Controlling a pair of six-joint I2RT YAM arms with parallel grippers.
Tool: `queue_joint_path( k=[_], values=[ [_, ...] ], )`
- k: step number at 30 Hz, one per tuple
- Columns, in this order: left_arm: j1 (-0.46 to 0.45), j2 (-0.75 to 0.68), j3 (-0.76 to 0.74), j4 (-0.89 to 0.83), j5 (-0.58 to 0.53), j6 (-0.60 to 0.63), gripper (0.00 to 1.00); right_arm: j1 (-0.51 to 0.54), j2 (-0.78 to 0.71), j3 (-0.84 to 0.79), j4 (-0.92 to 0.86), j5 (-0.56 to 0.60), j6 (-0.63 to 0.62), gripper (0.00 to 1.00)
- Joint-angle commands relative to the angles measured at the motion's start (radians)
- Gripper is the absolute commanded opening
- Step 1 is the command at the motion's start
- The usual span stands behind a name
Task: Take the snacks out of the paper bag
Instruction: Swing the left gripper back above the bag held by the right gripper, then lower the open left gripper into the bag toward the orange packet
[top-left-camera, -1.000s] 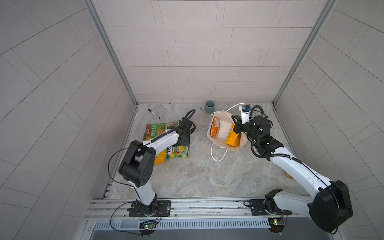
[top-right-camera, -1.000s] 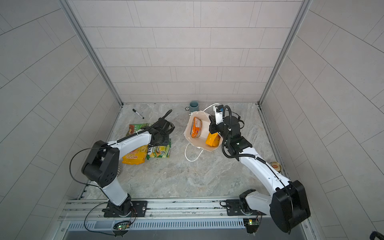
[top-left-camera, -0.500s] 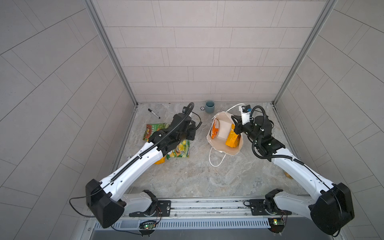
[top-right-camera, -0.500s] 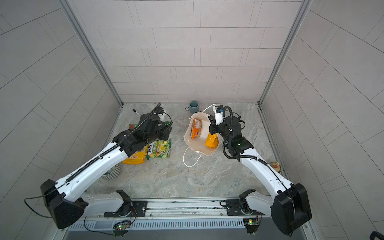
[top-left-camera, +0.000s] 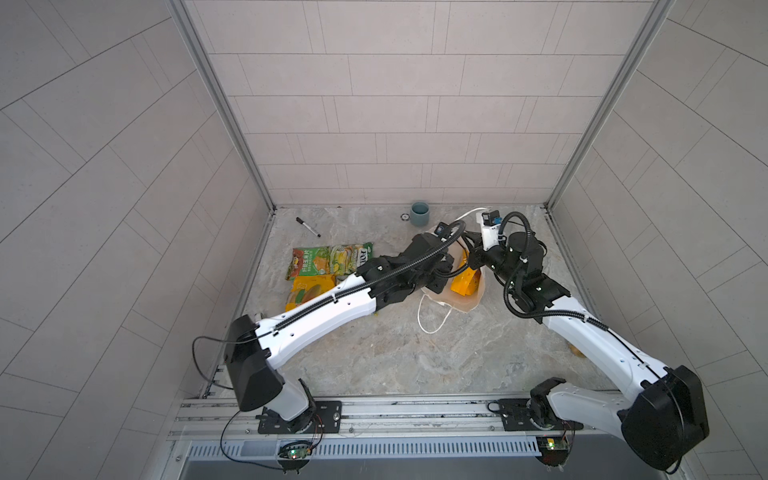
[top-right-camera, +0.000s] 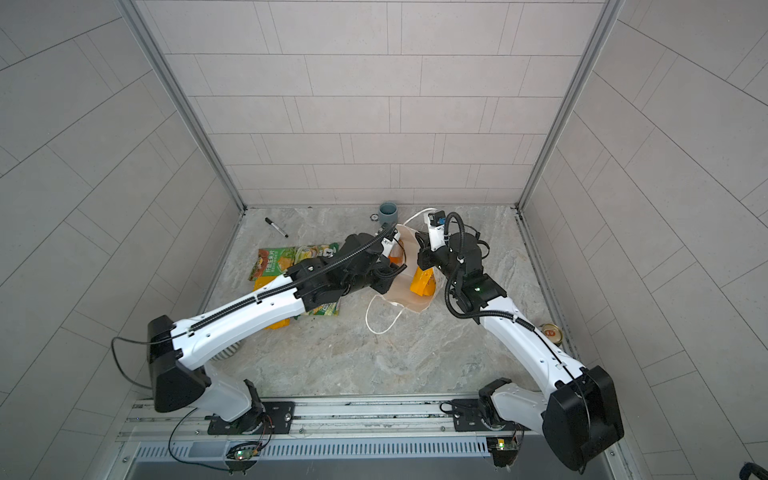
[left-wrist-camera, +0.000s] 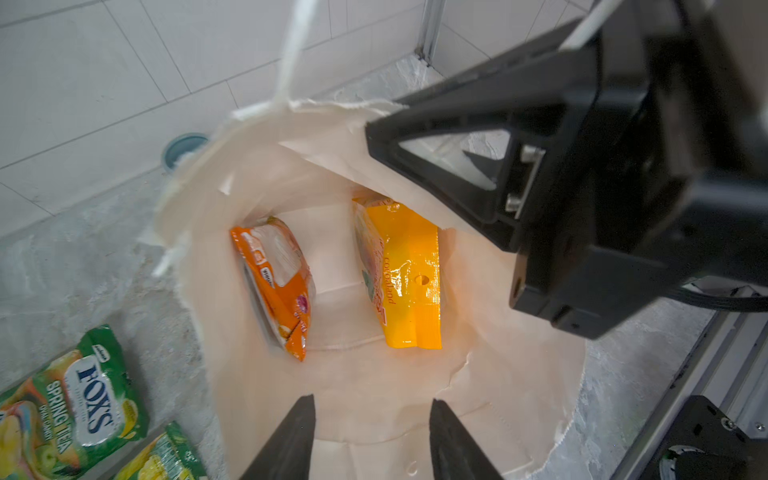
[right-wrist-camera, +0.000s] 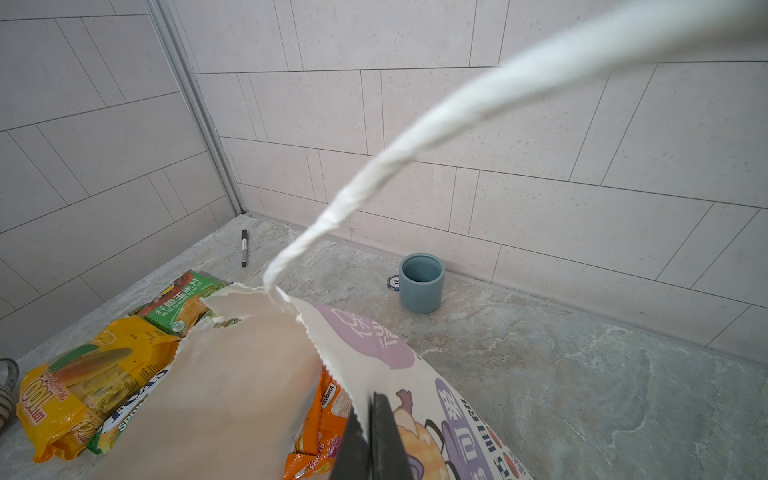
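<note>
The paper bag (top-left-camera: 467, 300) (top-right-camera: 409, 300) stands tilted with its mouth wide. My right gripper (right-wrist-camera: 368, 403) is shut on the bag's rim (right-wrist-camera: 332, 365), by the printed side. My left gripper (left-wrist-camera: 371, 405) hangs over the mouth, open, with nothing between its fingers (left-wrist-camera: 297, 432). Two snacks lean inside the bag: an orange packet (left-wrist-camera: 274, 282) (right-wrist-camera: 320, 419) and a yellow-orange packet (left-wrist-camera: 405, 274) (top-left-camera: 465, 284). More snacks lie on the floor left of the bag: green packets (top-left-camera: 328, 259) (left-wrist-camera: 83, 411) and a yellow packet (top-left-camera: 307, 289) (right-wrist-camera: 75, 382).
A grey-blue cup (top-left-camera: 419, 214) (right-wrist-camera: 421, 282) stands by the back wall, a small round token (right-wrist-camera: 392, 283) beside it. A black marker pen (top-left-camera: 308, 227) (right-wrist-camera: 244, 248) lies at the back left. A small tin (top-right-camera: 551, 332) sits by the right wall. Tiled walls close three sides.
My left arm has swung right from the packets on the floor to the bag's mouth, its jaws spreading a little. The right gripper has kept its hold on the rim.
</note>
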Motion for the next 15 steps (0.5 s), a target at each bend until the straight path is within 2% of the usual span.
queue_joint_path(
  k=[1,10,15],
  values=[
    [0.000,0.059,0.045,0.037,-0.009,0.001,0.49,0.006,-0.045,0.001,0.038,-0.003,-0.002,0.00],
    [0.003,0.235,0.104,0.022,-0.113,-0.056,0.47,0.006,-0.051,-0.014,0.050,0.009,-0.001,0.00],
    [0.033,0.308,0.136,-0.007,-0.155,-0.079,0.48,0.006,-0.049,-0.024,0.062,0.014,0.004,0.00]
  ],
)
